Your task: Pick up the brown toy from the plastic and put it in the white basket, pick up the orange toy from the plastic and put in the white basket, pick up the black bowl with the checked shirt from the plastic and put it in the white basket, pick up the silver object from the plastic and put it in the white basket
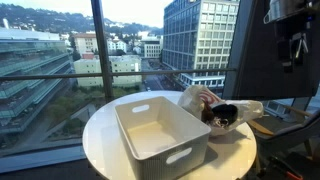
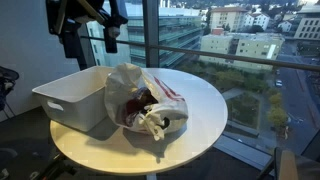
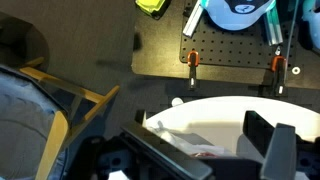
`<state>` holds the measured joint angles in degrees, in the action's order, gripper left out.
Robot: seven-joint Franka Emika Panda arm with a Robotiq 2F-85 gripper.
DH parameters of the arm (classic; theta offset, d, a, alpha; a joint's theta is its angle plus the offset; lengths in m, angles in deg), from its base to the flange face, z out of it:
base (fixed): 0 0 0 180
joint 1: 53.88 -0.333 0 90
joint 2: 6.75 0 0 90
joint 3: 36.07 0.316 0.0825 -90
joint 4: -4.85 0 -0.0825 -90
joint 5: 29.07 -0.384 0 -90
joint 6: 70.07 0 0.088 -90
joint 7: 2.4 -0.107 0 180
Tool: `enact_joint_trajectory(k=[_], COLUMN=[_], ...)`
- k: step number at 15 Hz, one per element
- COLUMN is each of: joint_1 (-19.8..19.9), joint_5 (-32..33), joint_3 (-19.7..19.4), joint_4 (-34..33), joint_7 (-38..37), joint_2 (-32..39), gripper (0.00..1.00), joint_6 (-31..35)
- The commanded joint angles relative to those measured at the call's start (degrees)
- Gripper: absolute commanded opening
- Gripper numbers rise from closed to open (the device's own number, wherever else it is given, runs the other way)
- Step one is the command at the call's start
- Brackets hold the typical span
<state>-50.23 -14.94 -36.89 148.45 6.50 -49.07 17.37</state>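
The white basket [image 1: 160,132] [image 2: 72,100] stands on a round white table [image 1: 100,140] [image 2: 205,100]. Beside it, touching its side, lies the crumpled translucent plastic [image 1: 240,108] [image 2: 125,78] with red print. Inside the plastic is the black bowl [image 1: 224,117] with pale crumpled cloth [image 2: 153,123] at its mouth, probably the checked shirt. A dark brown-red lump [image 1: 205,98], probably the brown toy, sits deeper in. The orange toy and the silver object I cannot make out. My gripper [image 1: 290,55] [image 3: 200,125] hangs high above the table, open and empty.
Tall window glass stands right behind the table. In the wrist view, a black pegboard [image 3: 230,50] with tools lies on another table beyond the round table's edge, with a wooden frame [image 3: 75,100] to its left. A dark chair [image 2: 8,85] is near the basket's side.
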Motion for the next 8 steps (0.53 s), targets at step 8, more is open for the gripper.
enact_joint_trajectory(k=[8], joint_1=[-1.4], joint_5=[0.5], joint_3=[-1.1], joint_4=[-0.6], joint_7=[-0.7], joint_2=[-0.1], gripper=[1.00], joint_6=[-0.3])
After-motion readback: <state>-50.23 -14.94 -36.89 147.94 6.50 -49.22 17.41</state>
